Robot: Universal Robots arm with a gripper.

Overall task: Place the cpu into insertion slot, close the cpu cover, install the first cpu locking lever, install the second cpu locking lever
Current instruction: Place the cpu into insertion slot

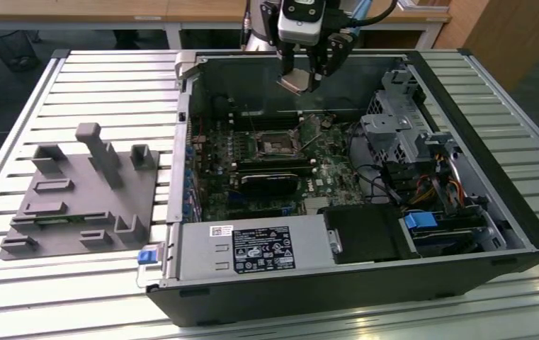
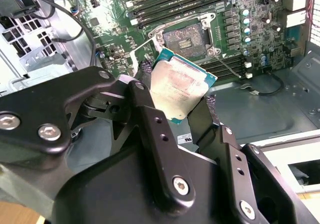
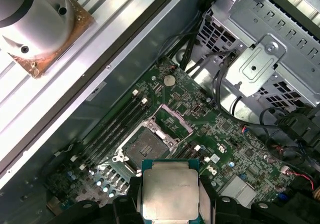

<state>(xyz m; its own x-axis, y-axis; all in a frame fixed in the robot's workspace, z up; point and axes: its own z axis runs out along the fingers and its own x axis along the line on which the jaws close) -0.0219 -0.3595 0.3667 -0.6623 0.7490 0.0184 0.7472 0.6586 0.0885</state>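
My black two-fingered pincer is clamped on the cpu, a small flat square chip with a pale silver-beige metal top, one finger on each of two opposite edges. The chip hangs tilted in the air, well apart from the insertion slot, a small square black socket with a dark centre and a thin metal rim. The cpu cover, a thin silvery metal frame, is swung back just beside the slot, leaving the centre bare. A green circuit board surrounds the slot, with long narrow black slots near it. All lie inside an open black computer case on a slatted metal table.
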